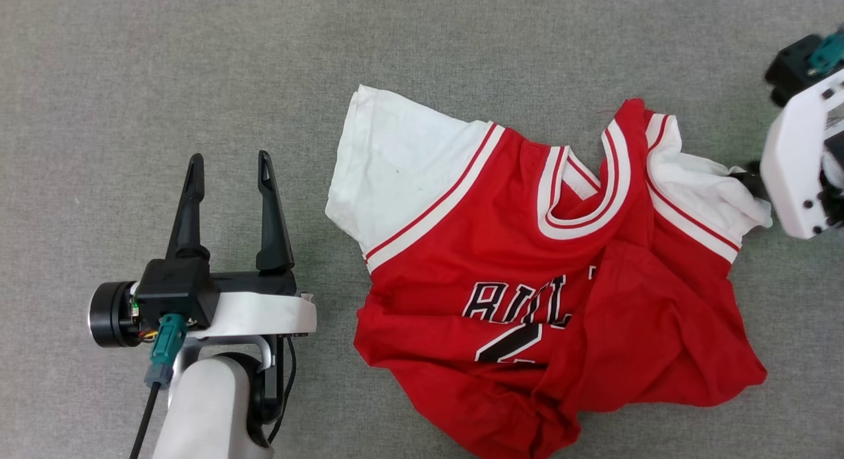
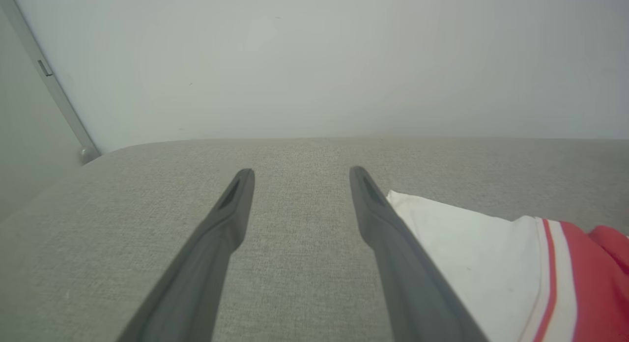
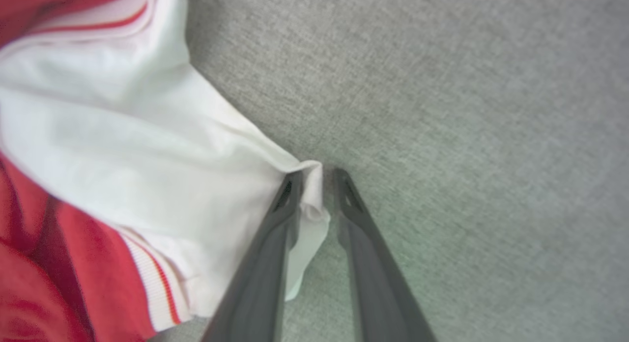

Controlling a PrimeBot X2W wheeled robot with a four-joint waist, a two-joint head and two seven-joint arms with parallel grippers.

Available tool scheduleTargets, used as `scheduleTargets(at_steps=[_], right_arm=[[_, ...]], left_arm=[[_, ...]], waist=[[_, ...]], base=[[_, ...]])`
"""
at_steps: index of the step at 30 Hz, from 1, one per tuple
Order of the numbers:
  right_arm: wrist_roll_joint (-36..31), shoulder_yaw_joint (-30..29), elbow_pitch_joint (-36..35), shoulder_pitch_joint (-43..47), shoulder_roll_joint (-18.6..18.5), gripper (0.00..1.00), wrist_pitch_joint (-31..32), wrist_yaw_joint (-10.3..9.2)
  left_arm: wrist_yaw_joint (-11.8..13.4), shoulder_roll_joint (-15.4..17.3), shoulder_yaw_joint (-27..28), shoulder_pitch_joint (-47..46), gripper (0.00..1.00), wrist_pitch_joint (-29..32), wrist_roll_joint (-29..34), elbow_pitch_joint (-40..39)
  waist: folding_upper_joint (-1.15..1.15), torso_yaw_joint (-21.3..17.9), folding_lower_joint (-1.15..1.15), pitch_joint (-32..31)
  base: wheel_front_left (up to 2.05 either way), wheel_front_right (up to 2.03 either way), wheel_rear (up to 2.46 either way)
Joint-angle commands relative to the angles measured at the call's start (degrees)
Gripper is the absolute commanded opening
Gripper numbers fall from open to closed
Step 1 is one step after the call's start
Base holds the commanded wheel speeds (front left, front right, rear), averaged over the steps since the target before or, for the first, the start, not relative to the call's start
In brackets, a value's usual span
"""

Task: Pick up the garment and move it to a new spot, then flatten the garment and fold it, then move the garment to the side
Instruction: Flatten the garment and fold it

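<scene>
Grey woven cloth covers the surface (image 1: 198, 57) from edge to edge, and in the left wrist view a pale wall (image 2: 314, 62) rises behind its far end.

The garment (image 1: 527, 301) lies crumpled right of the middle, front side up. Its left white sleeve is spread flat, while the red body is bunched and folded over itself, so the black lettering and the number are partly covered. The collar sits toward the far side and the hem toward the robot.

The left gripper (image 1: 230, 157) is held well above bare cloth just left of the garment, fingers wide apart and pointing away from the robot, with nothing between them. From its own camera the white sleeve (image 2: 467, 243) lies just beside its right-hand finger.

The right gripper (image 1: 748, 179) is at the garment's other sleeve, at the far right. In the right wrist view its fingers (image 3: 275, 243) stand close together with the sleeve's white edge (image 3: 309, 219) between them. The cloth touches one finger. That view is blurred, and I cannot tell whether the edge is truly pinched.
</scene>
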Motion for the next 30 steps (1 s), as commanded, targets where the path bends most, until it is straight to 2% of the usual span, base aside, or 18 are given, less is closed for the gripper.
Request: scheduleTargets(at_steps=[1, 10, 17, 21, 26, 30], right_arm=[[0.13, 2.95, -0.2, 4.94, 2.72, 0.0, 0.36, 0.7], [-1.08, 1.77, -4.49, 1.22, -3.77, 0.0, -6.83, 0.38], [0.84, 1.01, -12.49, 3.95, -11.64, 0.0, -13.13, 0.38], [0.83, 0.64, -16.26, 5.71, -14.28, 0.0, -15.76, 0.38], [-0.43, -0.22, -18.69, 6.95, -14.96, 0.0, -17.56, 0.38], [-1.62, -1.22, -19.46, 7.21, -14.18, 0.0, -18.21, 0.38]], left_arm=[[-0.09, 0.03, 0.27, -0.54, 1.0, -0.13, 0.33, 0.16], [-2.83, 1.45, 2.01, -0.95, 1.0, -0.13, 1.58, 1.03], [-9.34, 6.85, 2.43, -8.16, 1.0, 0.39, 0.07, 8.26], [-13.1, 11.24, 0.89, -16.16, 1.0, 7.68, -1.09, 12.66], [-14.9, 16.56, -4.59, -26.94, 1.0, 19.77, -4.32, 15.05], [-14.88, 22.3, -14.9, -34.57, 1.0, 31.6, -11.97, 16.86]], waist=[[0.0, -0.29, 0.01, -0.61], [0.0, -1.66, 0.01, -7.12], [0.0, -3.12, 0.01, -9.83], [0.0, -4.62, 0.01, -9.72], [0.0, -6.59, 0.01, -8.38], [0.0, -7.92, 0.01, -6.77]], base=[[0.0, 0.0, 0.0], [0.0, 0.0, 0.0], [0.0, 0.0, 0.0], [0.0, 0.0, 0.0], [0.0, 0.0, 0.0], [0.0, 0.0, 0.0]])
